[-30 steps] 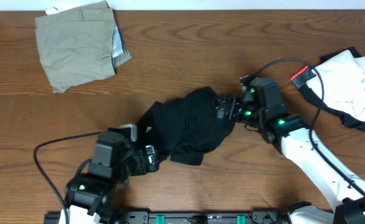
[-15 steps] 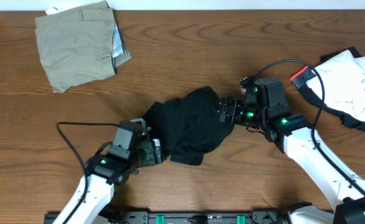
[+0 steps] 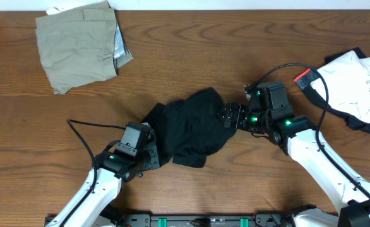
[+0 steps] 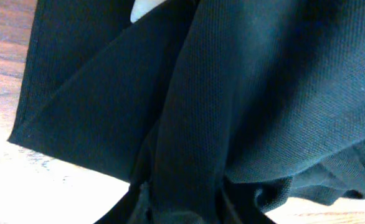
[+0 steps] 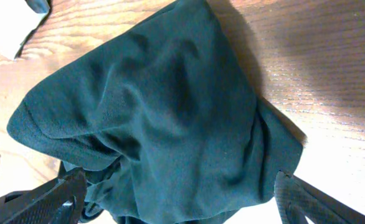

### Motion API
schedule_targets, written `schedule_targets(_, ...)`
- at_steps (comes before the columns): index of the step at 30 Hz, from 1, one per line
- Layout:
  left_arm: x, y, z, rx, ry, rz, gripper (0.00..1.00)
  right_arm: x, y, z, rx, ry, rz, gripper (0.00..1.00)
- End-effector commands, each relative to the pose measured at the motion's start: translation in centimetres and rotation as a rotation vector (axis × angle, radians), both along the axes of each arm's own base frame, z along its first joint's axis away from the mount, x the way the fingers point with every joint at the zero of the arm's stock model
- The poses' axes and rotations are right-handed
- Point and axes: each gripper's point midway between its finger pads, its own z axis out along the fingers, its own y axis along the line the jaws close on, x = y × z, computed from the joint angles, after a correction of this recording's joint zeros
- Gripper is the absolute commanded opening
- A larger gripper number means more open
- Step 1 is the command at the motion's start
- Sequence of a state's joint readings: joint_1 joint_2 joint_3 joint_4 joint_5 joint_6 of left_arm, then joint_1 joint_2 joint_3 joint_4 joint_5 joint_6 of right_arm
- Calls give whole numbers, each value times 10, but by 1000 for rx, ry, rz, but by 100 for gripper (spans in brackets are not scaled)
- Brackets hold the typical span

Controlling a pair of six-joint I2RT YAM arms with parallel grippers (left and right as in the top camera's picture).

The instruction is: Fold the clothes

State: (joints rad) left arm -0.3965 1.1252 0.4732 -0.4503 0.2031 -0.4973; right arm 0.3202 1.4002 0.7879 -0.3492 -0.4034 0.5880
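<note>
Jaws of the left gripper [image 3: 153, 156] pinch a fold at the lower left edge of the black shirt [image 3: 191, 126], which lies bunched mid-frame on the table [image 3: 204, 50]. Jaws of the right gripper [image 3: 228, 117] stand spread wide at the shirt's right end. The white top [image 3: 355, 85] lies at the right edge, the folded khaki piece [image 3: 77, 44] upper left

One black T-shirt [image 3: 191, 129], one khaki piece [image 3: 77, 44], one white top [image 3: 352, 85], one red-trimmed black garment [image 3: 305, 77], one table [image 3: 235, 38]
</note>
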Motion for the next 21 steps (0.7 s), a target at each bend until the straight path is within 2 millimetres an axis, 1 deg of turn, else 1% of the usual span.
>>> schedule_targets(1,-1,-1,1,4,8,-5,28,-3,0,-5,-15,9,6,94)
schedule_targets(4,-3,-6,2,-27,19,-19,19,-4,3,-4,3,18,11,94)
schedule_targets(5,-4,-8,3,-40,23,-24,12,-5,5,-3,14,21,19,93)
schedule_targets(7,-4,-12,6,-60,26,-32,6,-8,8,-2,34,28,34,93)
schedule_targets(12,-1,-19,17,-98,6,-45,6,-16,20,3,83,45,83,87)
schedule_targets(15,2,-21,28,-113,-18,-49,6,-22,30,3,83,46,116,82)
schedule_targets(18,3,-22,46,-122,-43,-50,6,-26,40,2,58,22,142,82)
schedule_targets(21,4,-21,65,-127,-81,-52,6,-25,44,0,14,-2,128,82)
